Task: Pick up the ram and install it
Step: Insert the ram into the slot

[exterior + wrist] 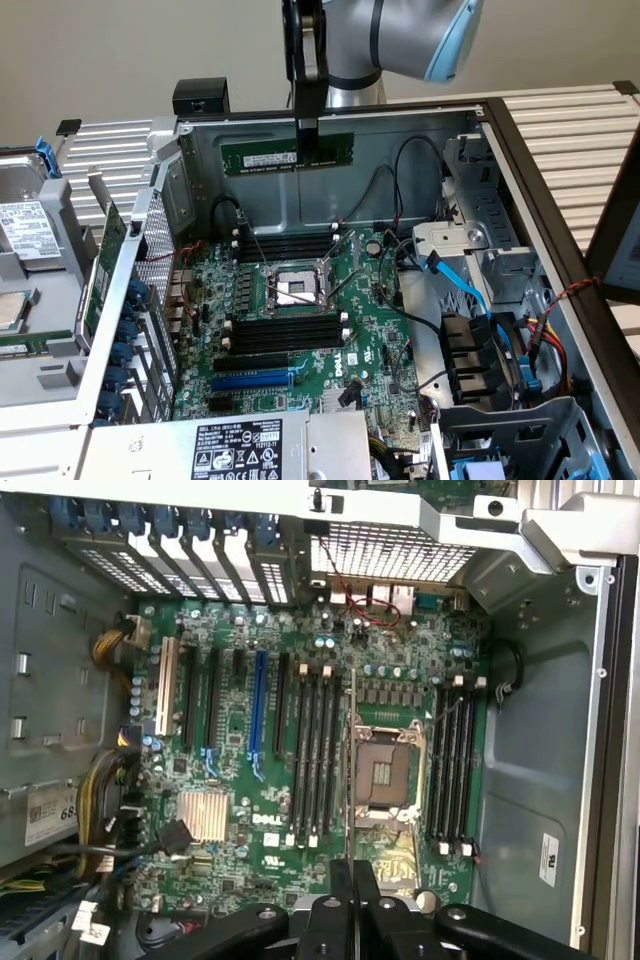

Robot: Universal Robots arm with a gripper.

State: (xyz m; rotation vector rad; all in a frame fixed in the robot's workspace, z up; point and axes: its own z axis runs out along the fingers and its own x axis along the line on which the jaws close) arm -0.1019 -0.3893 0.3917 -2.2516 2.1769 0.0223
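Claw (308, 152) is closed on the ram (260, 157), holding it level above the motherboard (375, 305), apparently clear of the slots (285, 330). Pick-up is done. Installing demands exact edge-to-slot alignment.

Bare pale wall, slatted worktop, soft even light.
Behind the pincer (308, 150) a plain beige wall (120, 50) fills the back. A pale ribbed tabletop (580, 130) stretches out to both sides of it, and a dark panel (622, 220) stands well off towards the exterior view's right.
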